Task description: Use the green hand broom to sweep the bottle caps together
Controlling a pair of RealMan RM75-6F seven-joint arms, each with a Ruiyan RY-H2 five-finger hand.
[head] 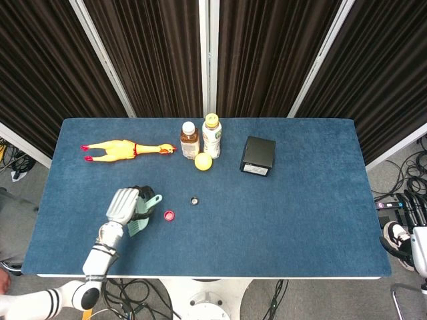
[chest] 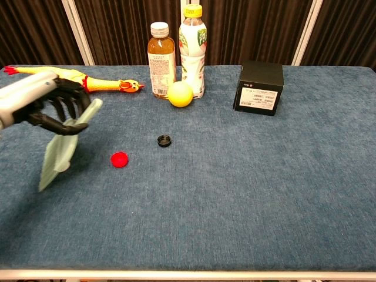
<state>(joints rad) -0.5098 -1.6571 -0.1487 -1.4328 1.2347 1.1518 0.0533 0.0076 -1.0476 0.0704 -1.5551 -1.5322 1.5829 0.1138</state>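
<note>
Left robot hand (chest: 50, 106) grips green broom (chest: 60, 150); right robot hand (head: 419, 247) only in head view, state unclear.

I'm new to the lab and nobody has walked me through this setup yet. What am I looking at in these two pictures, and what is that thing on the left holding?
This is a two-armed robot at a blue table, steered remotely by a person. Both pictures come from its own cameras: the head view looks down from above, the chest view looks across the tabletop.

The left hand grips a pale green hand broom, its handle end poking out past the fingers. The right hand is off the table's right edge, only partly in view.

On the table lie a red bottle cap and a black bottle cap. Along the back are a rubber chicken, two bottles, a yellow ball and a black box.
</note>
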